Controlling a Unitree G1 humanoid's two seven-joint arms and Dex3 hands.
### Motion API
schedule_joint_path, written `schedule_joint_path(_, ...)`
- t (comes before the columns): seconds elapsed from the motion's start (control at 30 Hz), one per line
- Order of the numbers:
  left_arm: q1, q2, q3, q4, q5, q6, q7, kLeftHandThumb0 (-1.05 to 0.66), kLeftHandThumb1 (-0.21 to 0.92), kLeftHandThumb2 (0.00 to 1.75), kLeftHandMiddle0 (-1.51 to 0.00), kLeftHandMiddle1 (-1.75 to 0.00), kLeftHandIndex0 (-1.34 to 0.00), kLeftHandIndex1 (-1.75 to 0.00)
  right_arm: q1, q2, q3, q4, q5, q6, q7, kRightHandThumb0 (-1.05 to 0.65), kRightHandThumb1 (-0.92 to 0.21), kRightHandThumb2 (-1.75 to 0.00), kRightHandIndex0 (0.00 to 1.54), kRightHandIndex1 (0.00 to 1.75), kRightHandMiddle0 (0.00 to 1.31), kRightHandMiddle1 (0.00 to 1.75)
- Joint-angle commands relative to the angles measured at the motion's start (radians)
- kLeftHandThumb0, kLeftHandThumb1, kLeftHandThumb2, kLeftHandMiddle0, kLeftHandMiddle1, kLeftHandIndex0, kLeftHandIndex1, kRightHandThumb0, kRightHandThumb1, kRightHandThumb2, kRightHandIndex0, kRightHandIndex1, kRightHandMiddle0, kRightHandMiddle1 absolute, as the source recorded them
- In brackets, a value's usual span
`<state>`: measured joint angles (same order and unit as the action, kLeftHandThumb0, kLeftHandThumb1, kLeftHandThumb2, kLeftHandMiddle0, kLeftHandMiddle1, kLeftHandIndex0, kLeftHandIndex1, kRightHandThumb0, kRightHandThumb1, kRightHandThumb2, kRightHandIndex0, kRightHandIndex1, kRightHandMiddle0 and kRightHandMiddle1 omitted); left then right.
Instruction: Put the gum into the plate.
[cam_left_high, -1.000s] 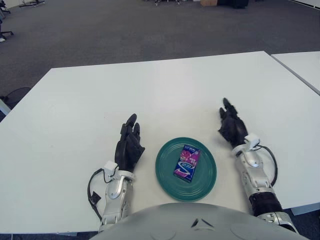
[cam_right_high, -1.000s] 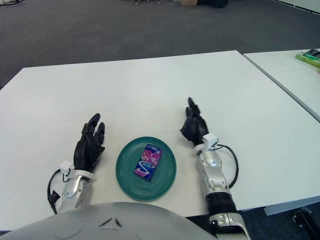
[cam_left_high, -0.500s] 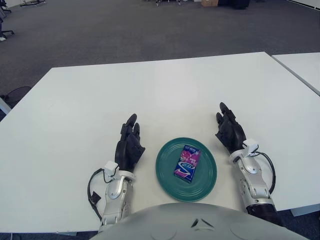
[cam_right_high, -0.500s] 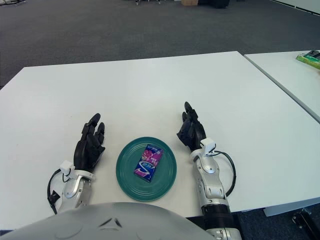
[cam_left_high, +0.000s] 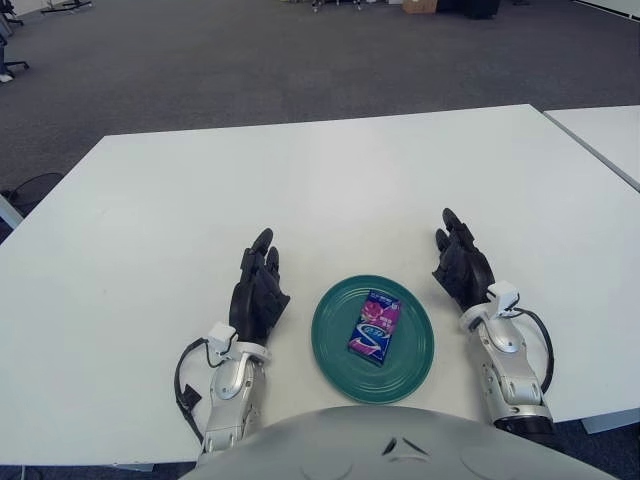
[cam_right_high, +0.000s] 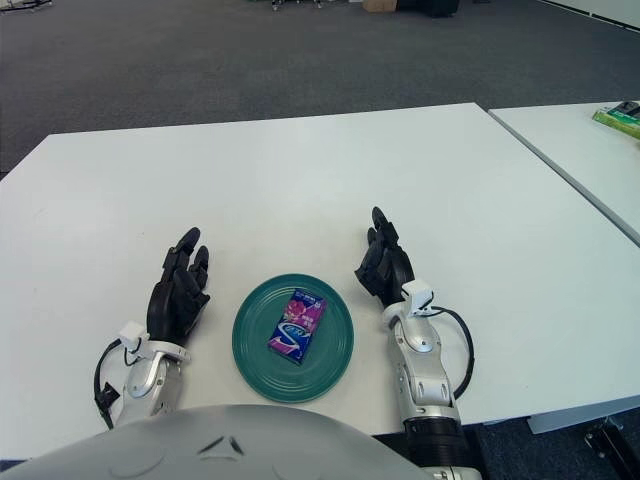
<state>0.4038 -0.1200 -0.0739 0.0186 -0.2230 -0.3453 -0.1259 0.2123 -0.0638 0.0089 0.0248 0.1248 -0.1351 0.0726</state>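
The gum pack (cam_left_high: 374, 326) lies flat in the plate (cam_left_high: 417, 371); it looks light, stiff and slick, best pinched across its long edges. The left robot hand (cam_left_high: 258, 287) and right robot hand (cam_left_high: 458, 261) are just above the table (cam_left_high: 300, 180) with fingers loose and empty.

The smooth matt white worktop (cam_left_high: 300, 190) carries a glossy round teal plate (cam_left_high: 415, 365) of plastic look and a shiny printed pink-and-blue gum packet (cam_left_high: 374, 325); beyond is rough grey carpet (cam_left_high: 250, 60).

We stood before a white table (cam_left_high: 300, 180), a second white table (cam_right_high: 575, 140) just right, dark grey carpet (cam_left_high: 250, 60) beyond, furniture legs at the far edge.
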Motion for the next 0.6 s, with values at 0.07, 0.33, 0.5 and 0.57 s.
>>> schedule_joint_path(0.07,0.036,0.008,0.003,0.007,0.003,0.032,-0.005,-0.97,0.92,1.01,-0.12,0.0,0.0,-0.42,0.049,0.032,0.019,0.043,-0.03,0.039,-0.02,-0.93,-0.92,-1.06,0.03,0.01,0.04,0.06)
schedule_joint_path(0.33,0.049,0.009,0.002,-0.01,-0.001,0.051,-0.006,-0.97,0.92,1.0,-0.13,-0.01,0.0,-0.49,0.045,0.061,0.019,0.068,-0.059,0.001,-0.049,-0.91,-0.92,-1.07,0.05,0.0,0.0,0.16)
schedule_joint_path(0.5,0.057,0.008,0.001,-0.021,-0.004,0.062,-0.006,-0.96,0.92,1.0,-0.14,-0.01,0.0,-0.51,0.031,0.067,0.01,0.101,-0.076,-0.051,-0.063,-0.9,-0.92,-1.07,0.05,0.0,0.0,0.19)
schedule_joint_path(0.57,0.059,0.007,0.0,-0.024,-0.005,0.064,-0.008,-0.96,0.92,1.0,-0.14,-0.01,0.0,-0.52,0.028,0.066,0.008,0.109,-0.079,-0.061,-0.064,-0.9,-0.92,-1.07,0.05,0.0,0.0,0.2)
